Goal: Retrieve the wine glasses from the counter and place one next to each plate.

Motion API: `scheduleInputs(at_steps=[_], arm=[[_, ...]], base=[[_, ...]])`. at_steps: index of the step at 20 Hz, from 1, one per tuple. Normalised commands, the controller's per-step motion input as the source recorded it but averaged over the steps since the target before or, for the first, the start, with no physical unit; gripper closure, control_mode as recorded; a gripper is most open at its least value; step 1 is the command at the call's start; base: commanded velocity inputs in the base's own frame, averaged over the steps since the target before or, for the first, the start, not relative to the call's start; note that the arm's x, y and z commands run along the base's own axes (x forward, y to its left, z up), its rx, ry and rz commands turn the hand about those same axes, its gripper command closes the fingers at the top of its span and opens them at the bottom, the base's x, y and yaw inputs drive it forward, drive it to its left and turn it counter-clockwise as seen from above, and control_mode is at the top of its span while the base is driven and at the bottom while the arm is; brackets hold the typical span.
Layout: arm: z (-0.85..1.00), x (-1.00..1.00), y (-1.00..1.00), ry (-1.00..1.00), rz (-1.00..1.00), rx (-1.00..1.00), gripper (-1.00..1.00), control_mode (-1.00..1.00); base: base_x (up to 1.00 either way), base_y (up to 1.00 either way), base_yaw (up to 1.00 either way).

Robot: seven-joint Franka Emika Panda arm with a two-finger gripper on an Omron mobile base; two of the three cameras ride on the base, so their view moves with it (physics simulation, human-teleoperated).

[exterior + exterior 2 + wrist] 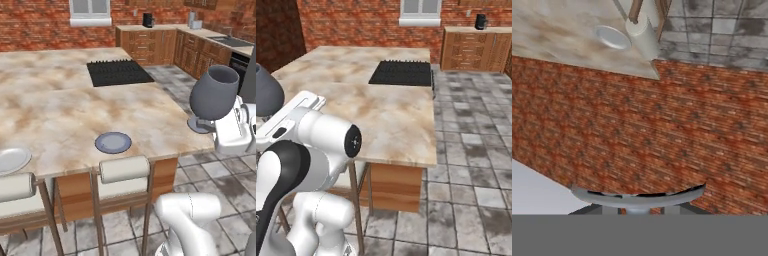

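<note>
While carried upright so as not to tip, wine glass (214, 95) rides just right of the island counter (75, 120) edge, beyond the nearer plate (113, 142); jaws apparently clenched at its stem, foot (638, 197) level.

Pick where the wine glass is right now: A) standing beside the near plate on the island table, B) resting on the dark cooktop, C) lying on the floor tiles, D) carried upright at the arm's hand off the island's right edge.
D: the wine glass sits upright at the claw, off the table's right edge, clear of the near plate.
</note>
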Motion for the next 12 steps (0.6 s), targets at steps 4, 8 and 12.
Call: scheduleInputs(at_steps=[4, 8, 12], arm=[[0.0, 0.0, 0.0, 0.0, 0.0, 0.0, 1.0, 1.0], [0.0, 0.0, 0.0, 0.0, 0.0, 0.0, 1.0, 1.0], [0.0, 0.0, 0.0, 0.0, 0.0, 0.0, 1.0, 1.0]], base=[[0.19, 0.19, -0.35], [0.07, 0.08, -0.15], [0.31, 0.0, -0.05]])
